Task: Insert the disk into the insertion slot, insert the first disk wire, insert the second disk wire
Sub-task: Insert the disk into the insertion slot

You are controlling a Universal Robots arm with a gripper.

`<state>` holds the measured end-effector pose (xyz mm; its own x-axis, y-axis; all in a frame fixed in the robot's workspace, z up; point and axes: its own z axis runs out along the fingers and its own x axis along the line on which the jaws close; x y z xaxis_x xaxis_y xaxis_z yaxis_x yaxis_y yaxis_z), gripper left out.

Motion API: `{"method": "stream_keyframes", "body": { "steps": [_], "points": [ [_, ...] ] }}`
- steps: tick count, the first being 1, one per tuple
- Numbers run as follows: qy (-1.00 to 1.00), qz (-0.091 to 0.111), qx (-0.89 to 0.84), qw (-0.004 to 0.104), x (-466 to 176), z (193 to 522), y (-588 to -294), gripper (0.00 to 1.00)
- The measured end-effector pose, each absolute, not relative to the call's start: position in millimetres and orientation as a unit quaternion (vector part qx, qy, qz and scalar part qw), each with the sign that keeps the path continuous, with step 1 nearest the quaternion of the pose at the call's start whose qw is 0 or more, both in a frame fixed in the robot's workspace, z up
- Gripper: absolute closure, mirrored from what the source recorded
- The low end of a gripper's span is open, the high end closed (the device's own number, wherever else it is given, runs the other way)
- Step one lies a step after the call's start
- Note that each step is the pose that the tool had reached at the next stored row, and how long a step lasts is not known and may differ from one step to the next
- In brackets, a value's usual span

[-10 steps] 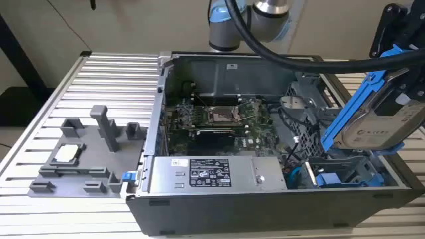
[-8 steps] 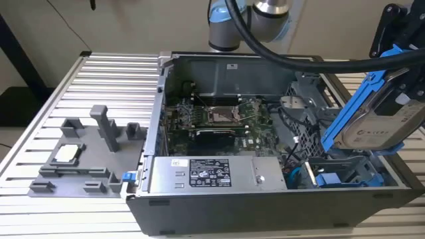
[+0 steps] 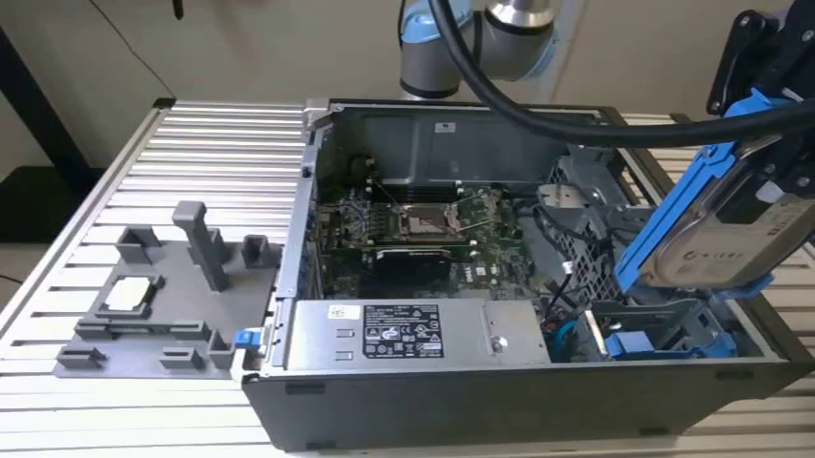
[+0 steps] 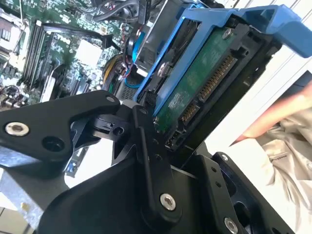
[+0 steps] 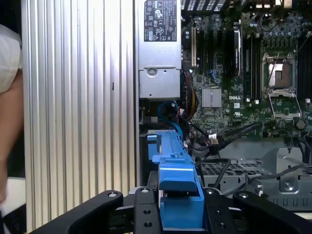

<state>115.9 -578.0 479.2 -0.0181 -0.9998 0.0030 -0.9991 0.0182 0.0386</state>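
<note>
Found gripper clamped on the blue carrier frame of the disk; found disk held aloft at the exterior view's right, long axis steeply tilted, lower end aimed at the insertion slot just below, apart; not yet seated

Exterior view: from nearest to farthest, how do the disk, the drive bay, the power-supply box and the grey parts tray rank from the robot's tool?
1. The disk, held in the tool, at the exterior view's right.
2. The drive bay, just below the disk.
3. The power-supply box, at the case's front middle.
4. The grey parts tray, on the table at the exterior view's left.
</note>
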Motion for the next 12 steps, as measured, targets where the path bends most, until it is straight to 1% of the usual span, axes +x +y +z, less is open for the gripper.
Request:
{"method": "stream_keyframes", "body": {
  "steps": [12],
  "points": [
    [-0.713,-0.015,0.701,0.012,116,468,-578,0.67]
  ]
}}
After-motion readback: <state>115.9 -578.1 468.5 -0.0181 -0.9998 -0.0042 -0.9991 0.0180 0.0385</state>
